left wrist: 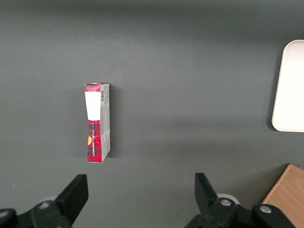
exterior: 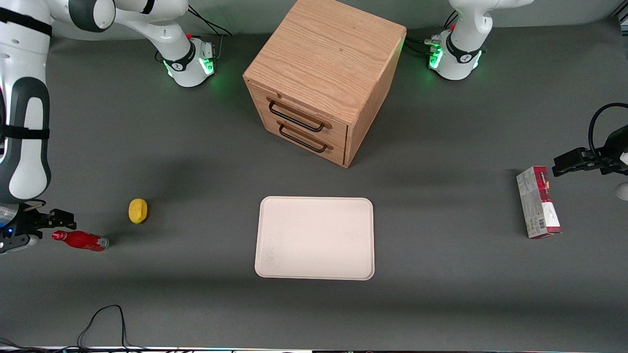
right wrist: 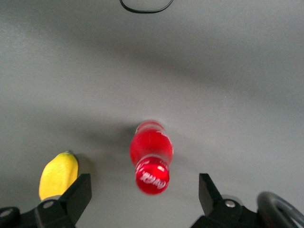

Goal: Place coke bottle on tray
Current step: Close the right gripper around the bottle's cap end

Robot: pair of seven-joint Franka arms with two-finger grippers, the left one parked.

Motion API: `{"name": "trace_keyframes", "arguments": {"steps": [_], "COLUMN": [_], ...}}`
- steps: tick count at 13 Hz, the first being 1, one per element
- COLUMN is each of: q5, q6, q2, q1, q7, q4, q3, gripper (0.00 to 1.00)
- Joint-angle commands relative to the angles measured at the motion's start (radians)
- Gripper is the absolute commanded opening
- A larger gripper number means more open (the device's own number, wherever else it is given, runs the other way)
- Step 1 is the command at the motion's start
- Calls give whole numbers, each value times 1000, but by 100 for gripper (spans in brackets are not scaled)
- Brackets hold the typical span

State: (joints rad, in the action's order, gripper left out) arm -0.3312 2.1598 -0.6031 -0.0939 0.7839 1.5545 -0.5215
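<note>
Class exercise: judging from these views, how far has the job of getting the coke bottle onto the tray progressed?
Done: nothing placed; the tray is bare. In hand: the gripper hangs with open fingers at the cap end of the coke bottle, which lies on its side on the table by the lemon. Left: grasp, carry, set down.

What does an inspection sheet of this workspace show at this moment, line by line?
Surface: grey table, bare in most parts.
Job's things: coke bottle lying on its side, off the tray; tray holds nothing.
Clutter: lemon beside the bottle; red-and-grey carton toward the parked arm's end.
Grippers: gripper open, above the bottle's cap, holding nothing.
Cables: black cable at the table's near edge.
Surroundings: two-drawer wooden cabinet, drawers shut.
</note>
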Motion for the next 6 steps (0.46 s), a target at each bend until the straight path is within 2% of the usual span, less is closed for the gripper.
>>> {"name": "trace_keyframes", "arguments": {"steps": [1, 4, 6], "q5": [-67, -78, -78], "q6": [-8, -8, -8], "q2": [-56, -67, -67], "q1": [2, 2, 3], "q7": [40, 40, 61], "q4": [-57, -57, -57], "q3": [-15, -15, -17], "gripper": [100, 99, 86]}}
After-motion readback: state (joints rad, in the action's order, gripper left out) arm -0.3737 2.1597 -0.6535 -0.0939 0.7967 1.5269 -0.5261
